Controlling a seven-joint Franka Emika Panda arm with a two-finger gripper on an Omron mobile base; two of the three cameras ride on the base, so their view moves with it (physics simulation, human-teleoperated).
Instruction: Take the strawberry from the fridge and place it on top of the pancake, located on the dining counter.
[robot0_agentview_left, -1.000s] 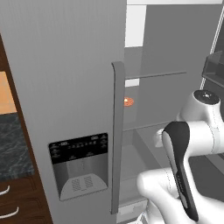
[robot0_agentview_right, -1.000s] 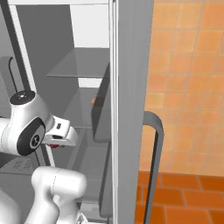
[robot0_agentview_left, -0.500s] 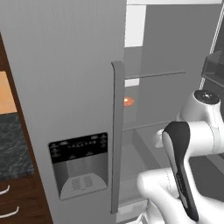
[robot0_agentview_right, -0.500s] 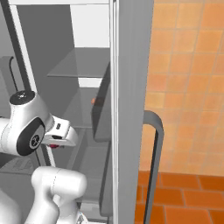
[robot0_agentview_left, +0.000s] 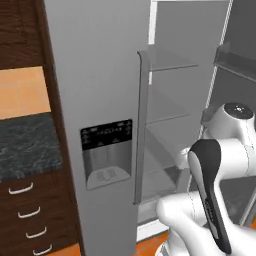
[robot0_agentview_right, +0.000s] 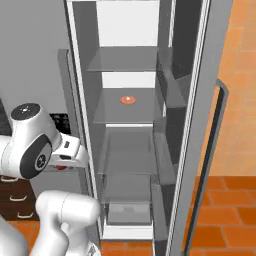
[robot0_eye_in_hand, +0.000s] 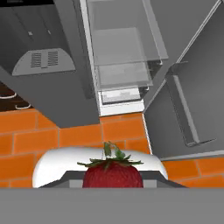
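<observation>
The strawberry (robot0_eye_in_hand: 113, 173) is being held between the closed jaws of the gripper (robot0_eye_in_hand: 113, 177), outside the open fridge (robot0_agentview_right: 130, 150). Carrying to the pancake is still being awaited.

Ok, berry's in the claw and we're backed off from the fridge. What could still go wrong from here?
1. The strawberry is small and sits low in the claw; a fast swing might shake it loose onto the orange tiles.
2. The open right fridge door stands close beside the arm; turning away could clip it.
3. The fridge is left open, and the pancake isn't in sight yet, so placement still needs a drive.
</observation>
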